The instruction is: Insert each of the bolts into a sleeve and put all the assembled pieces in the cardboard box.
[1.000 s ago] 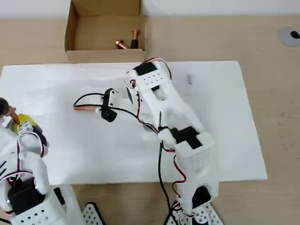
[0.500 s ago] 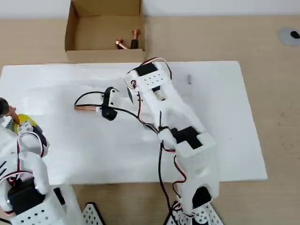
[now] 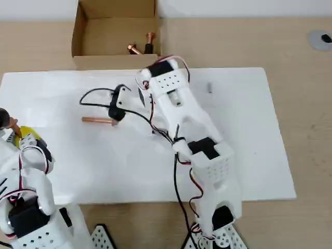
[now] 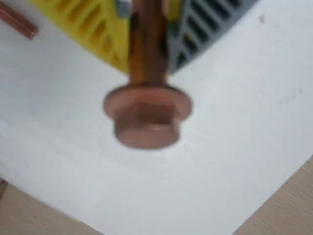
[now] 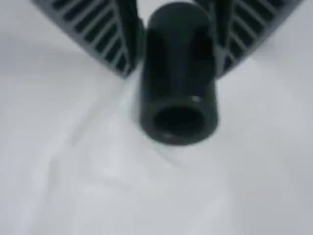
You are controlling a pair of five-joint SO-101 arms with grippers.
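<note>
1. The right hand (image 5: 177,54) is clenched on a black sleeve (image 5: 178,98). It grips across the body, so the open bore sticks out past the fingers. My read is that this keeps the hole clear for a bolt.
2. In the high view this hand is over the white sheet (image 3: 249,129), left of its middle. A loose bolt (image 3: 98,120) lies flat on the sheet just beside it. I can't tell whether the sleeve touches the sheet.
3. The left hand (image 4: 146,39) is grasping a copper bolt (image 4: 146,115) by the shank between the yellow finger and the grey one, head pointing out. The other end of the shank is hidden between the fingers, so I can't tell how much is free to enter a sleeve.
4. The left hand is at the left edge of the sheet, well apart from the right hand. Bolt and sleeve are each held ready, but they aren't lined up for mating yet.
5. The cardboard box (image 3: 78,36) stands on the bench (image 3: 306,104) just beyond the far edge of the sheet. Finished pieces (image 3: 139,48) lie against its near wall, toward the right corner. Copper heads and a dark sleeve are visible, but I'm not sure of the count.
6. My judgement is that the task is partway done, with some pieces boxed and two bolts outside the box.
7. The risk is that both grips are short and the bore is small, so a slight tilt of either hand would jam the bolt at the sleeve mouth.
</note>
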